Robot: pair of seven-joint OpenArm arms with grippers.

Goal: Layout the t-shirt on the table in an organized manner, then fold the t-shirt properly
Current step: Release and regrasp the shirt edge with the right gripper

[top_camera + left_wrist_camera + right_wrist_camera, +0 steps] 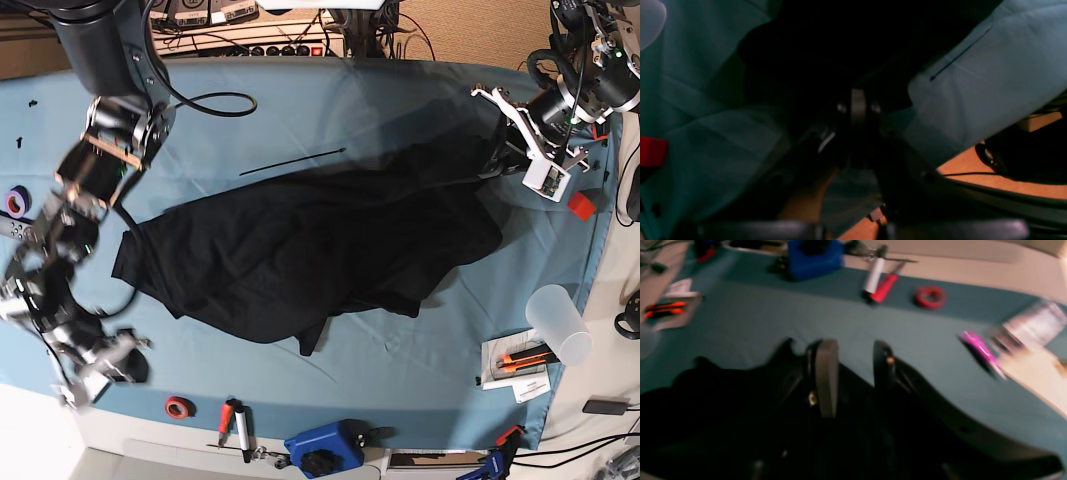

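Base view: t-shirt [320,250] beside left hand [497,160].

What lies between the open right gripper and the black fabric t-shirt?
Base view: only bare light blue table cloth separates the right gripper from the black t-shirt.

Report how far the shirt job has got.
Done: little; the t-shirt lies spread but rumpled on the table. In hand: the left gripper is shut on its edge; the right gripper is open. Left: smoothing it flat and every fold.
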